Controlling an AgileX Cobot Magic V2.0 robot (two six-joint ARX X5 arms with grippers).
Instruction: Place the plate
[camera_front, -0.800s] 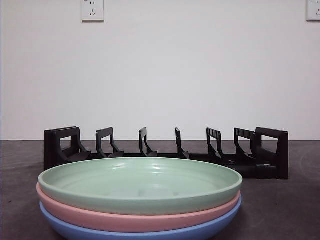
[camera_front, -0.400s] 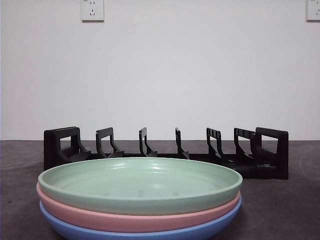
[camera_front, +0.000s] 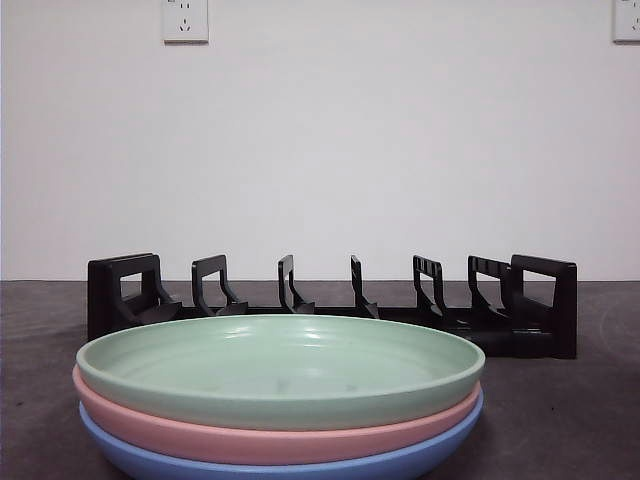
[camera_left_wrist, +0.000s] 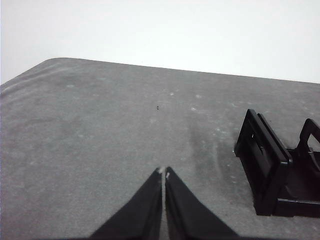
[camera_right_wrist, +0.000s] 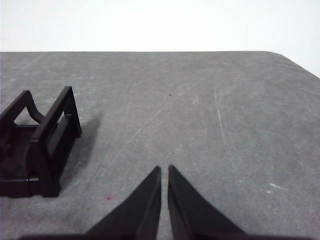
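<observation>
Three plates are stacked close to the front view's camera: a green plate on top, a pink plate under it and a blue plate at the bottom. Behind the stack stands a black plate rack with empty slots. My left gripper is shut over bare table beside one end of the rack. My right gripper is shut over bare table near the other end of the rack. Neither gripper shows in the front view, and the plates show in neither wrist view.
The grey table runs back to a white wall carrying two sockets. The table's rounded corners show in the wrist views.
</observation>
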